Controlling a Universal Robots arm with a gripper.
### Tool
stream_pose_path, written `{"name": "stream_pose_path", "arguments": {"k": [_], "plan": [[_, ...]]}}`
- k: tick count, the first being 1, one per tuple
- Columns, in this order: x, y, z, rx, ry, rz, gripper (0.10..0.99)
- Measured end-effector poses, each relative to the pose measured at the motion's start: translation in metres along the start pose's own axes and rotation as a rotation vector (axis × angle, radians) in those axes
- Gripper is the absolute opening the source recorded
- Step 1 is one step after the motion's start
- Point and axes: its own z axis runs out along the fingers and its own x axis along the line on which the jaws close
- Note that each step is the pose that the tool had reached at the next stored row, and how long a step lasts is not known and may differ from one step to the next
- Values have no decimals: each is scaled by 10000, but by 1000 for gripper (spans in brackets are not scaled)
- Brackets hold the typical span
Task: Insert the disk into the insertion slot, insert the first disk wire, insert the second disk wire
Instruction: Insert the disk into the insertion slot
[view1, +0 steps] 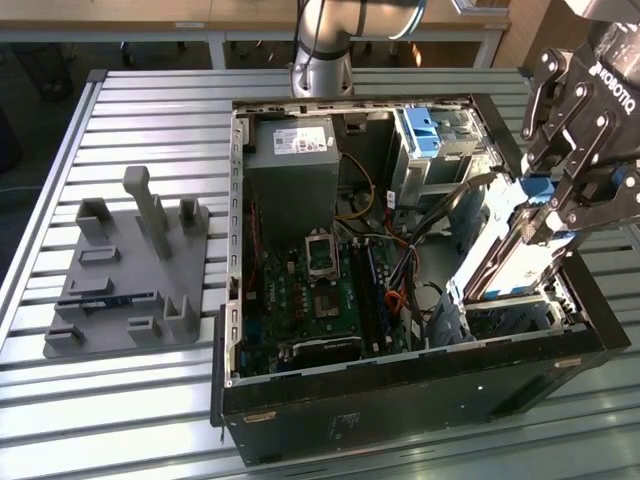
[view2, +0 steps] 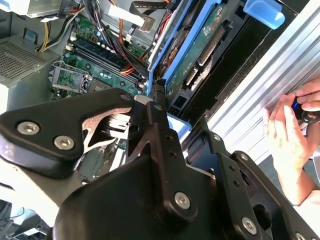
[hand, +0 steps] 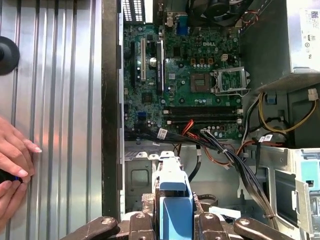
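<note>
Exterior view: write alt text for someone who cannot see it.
A gripper holds a disk by its blue tab, tilted over the drive bay of an open computer case, at the exterior view's right. A grey fixture lies on the slatted table beside it.

1. This is a robotics lab or test workshop: a grey industrial robot arm (view1: 325, 40) rises at the far edge of a ribbed aluminium worktop (view1: 150, 110), with its black end effector (view1: 543, 205) over the work.
2. An opened desktop computer case (view1: 400, 390) lies on the worktop with its motherboard and cables bared, beside a grey fixture plate (view1: 125, 285) with moulded holders.
3. Wood-topped tables (view1: 120, 15) stand behind, and a person's hand (hand: 12, 155) rests on the slats.
</note>
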Motion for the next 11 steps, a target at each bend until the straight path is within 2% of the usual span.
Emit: {"name": "stream_pose_path", "arguments": {"k": [9, 10, 11], "plan": [[6, -19, 162, -144, 7, -35, 365], [7, -26, 177, -161, 7, -35, 376], [7, -34, 191, -178, 6, -35, 431]]}}
